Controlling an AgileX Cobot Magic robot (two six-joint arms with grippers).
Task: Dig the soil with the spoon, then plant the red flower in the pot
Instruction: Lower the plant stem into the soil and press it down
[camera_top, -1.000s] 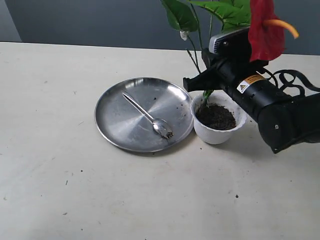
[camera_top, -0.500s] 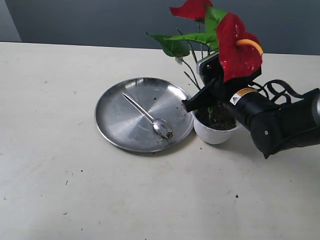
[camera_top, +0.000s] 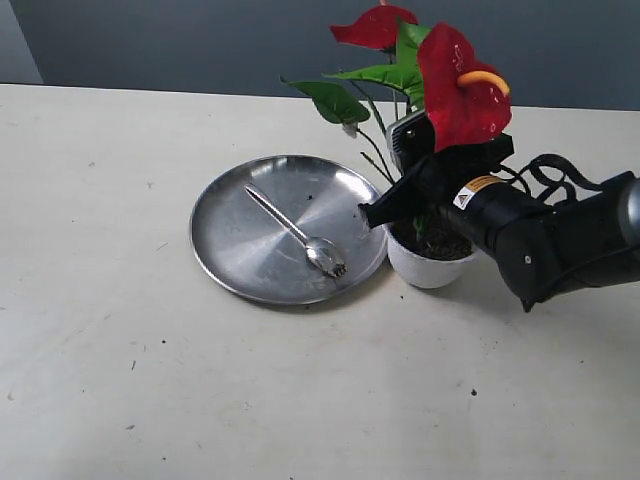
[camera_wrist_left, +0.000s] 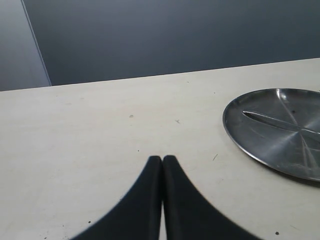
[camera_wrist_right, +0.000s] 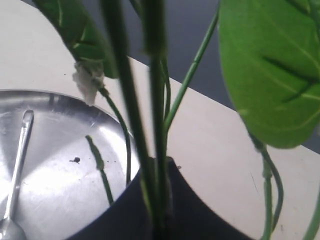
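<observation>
At 3 o'clock of the plate (camera_top: 232, 260), right gripper (camera_top: 418, 212), pinching red flower (camera_top: 455, 85) stems, has pushed them down into pot (camera_top: 428, 268) soil (camera_top: 447, 245); planting nearly done. Left gripper (camera_wrist_left: 162, 161) closed, empty.

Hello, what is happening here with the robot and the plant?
The right claw is shut on the stems of the red flower and holds it upright over the white pot, stems reaching into the soil. The spoon lies on the steel plate. The left claw is shut, empty, off to the side.
</observation>
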